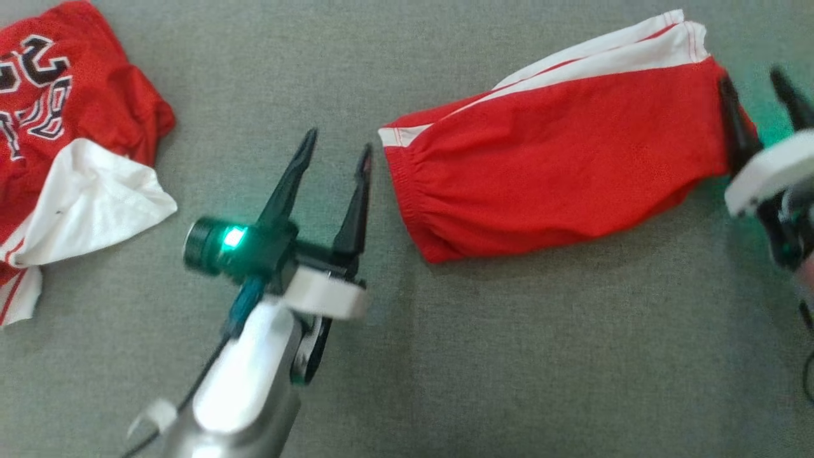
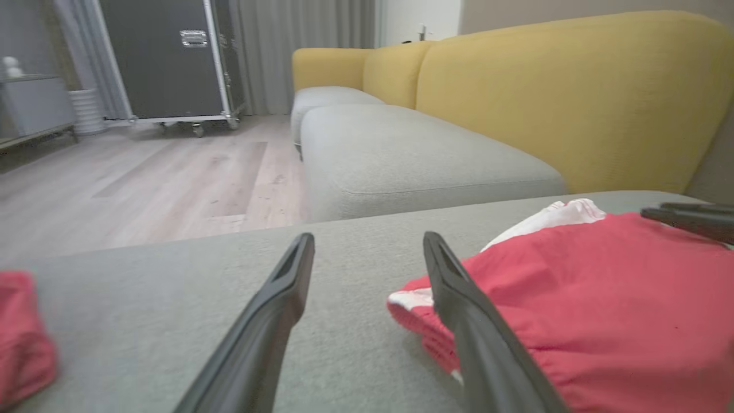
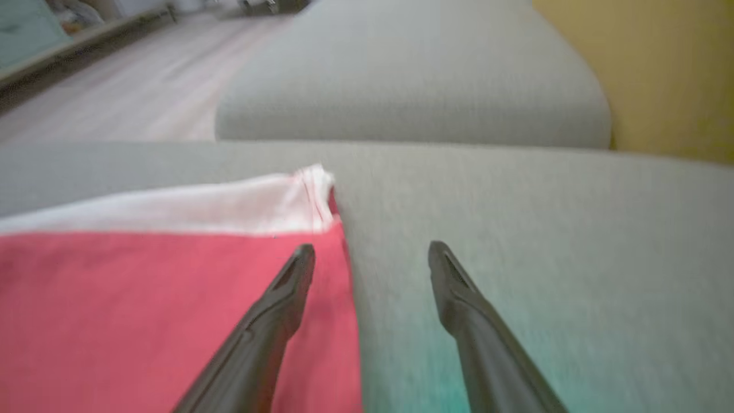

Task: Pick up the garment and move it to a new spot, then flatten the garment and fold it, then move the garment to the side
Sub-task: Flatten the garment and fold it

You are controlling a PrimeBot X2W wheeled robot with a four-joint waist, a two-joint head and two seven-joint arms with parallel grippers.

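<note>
The garment (image 1: 559, 152) is a pair of red shorts with white side stripes, folded and lying on the grey cushion at centre right. My left gripper (image 1: 337, 146) stands open just left of its waistband end, with nothing between the fingers. In the left wrist view the gripper (image 2: 367, 244) hovers over bare cushion, and the shorts (image 2: 602, 310) lie to its right. My right gripper (image 1: 757, 79) is open at the shorts' right end. In the right wrist view this gripper (image 3: 371, 252) straddles the hem edge of the shorts (image 3: 143, 310), empty.
A crumpled red and white jersey (image 1: 70, 140) with numbers lies at the far left of the cushion (image 1: 445, 356). Beyond are another grey seat (image 2: 413, 155), a yellow backrest (image 2: 573, 86), wooden floor (image 2: 143, 178) and a black wheeled case (image 2: 166, 57).
</note>
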